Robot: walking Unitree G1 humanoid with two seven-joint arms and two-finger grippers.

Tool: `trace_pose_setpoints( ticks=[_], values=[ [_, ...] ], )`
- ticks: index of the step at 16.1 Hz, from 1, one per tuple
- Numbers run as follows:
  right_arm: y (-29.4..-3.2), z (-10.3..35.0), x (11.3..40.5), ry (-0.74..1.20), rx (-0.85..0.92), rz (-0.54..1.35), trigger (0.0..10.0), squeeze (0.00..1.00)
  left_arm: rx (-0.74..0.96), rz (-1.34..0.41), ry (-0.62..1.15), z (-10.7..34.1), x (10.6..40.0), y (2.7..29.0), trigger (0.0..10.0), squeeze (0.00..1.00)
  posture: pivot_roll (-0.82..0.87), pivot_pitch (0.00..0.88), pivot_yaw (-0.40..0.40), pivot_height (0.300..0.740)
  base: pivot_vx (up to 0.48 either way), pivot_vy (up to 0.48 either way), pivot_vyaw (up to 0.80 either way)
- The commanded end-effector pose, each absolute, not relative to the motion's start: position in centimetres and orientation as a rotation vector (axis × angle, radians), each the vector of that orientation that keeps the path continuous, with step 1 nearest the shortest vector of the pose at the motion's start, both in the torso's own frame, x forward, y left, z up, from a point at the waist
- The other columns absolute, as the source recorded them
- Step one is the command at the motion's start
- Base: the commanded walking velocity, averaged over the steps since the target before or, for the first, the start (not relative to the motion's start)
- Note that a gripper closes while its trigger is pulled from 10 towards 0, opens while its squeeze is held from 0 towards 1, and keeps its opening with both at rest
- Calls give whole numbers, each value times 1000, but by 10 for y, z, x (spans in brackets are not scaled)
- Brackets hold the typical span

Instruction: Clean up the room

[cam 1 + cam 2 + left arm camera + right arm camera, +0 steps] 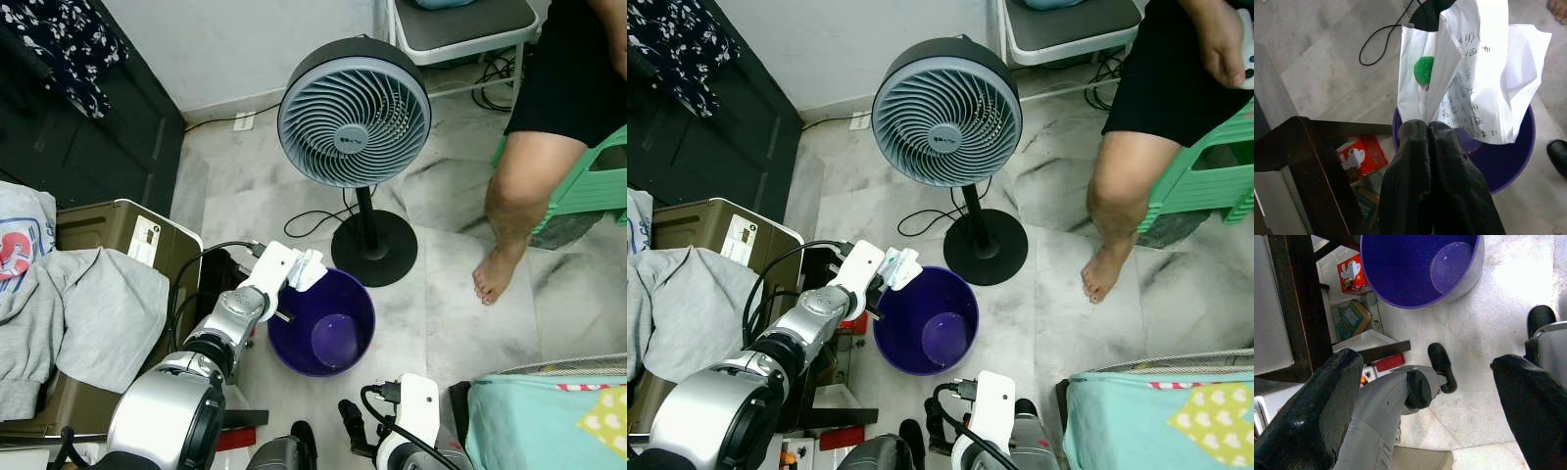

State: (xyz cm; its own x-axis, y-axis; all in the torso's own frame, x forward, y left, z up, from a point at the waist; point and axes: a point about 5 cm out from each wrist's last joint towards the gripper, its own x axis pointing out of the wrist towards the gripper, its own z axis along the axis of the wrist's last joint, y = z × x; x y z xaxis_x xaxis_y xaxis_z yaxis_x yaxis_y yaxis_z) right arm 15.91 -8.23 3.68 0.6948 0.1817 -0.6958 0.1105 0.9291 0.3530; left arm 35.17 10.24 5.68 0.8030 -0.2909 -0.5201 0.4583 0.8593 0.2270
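Note:
My left gripper (1427, 128) is shut on a crumpled white sheet of paper (1484, 83) with handwriting and a green spot. In the eye views that paper (306, 268) hangs over the far-left rim of a purple bucket (364, 333) standing on the marble floor. The bucket's inside looks bare apart from its round bottom (1452, 259). My right gripper (1427, 382) hangs low by my body with its two black fingers (1312, 406) spread wide apart, holding nothing.
A standing fan (355, 113) rises just behind the bucket, its cable trailing on the floor. A person's bare leg (514, 206) stands to the right by a green stool (588, 186). Grey clothes (88, 313) lie on a box at left. A dark shelf (1308, 161) holds small boxes.

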Motion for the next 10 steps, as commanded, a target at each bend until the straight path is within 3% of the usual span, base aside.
trace_pose_setpoints(
  ticks=[1, 10],
  values=[
    [-34, 52, 161, 810, 553, 131, 10000, 0, 363, -392, 553, 44, 344, 113, 10000, 0, -229, 294, 274, 740, 0, 0, 0],
    [-34, 52, 161, 810, 553, 131, 10000, 0, 363, -392, 553, 44, 344, 113, 10000, 0, -229, 294, 274, 740, 0, 0, 0]
  ],
)
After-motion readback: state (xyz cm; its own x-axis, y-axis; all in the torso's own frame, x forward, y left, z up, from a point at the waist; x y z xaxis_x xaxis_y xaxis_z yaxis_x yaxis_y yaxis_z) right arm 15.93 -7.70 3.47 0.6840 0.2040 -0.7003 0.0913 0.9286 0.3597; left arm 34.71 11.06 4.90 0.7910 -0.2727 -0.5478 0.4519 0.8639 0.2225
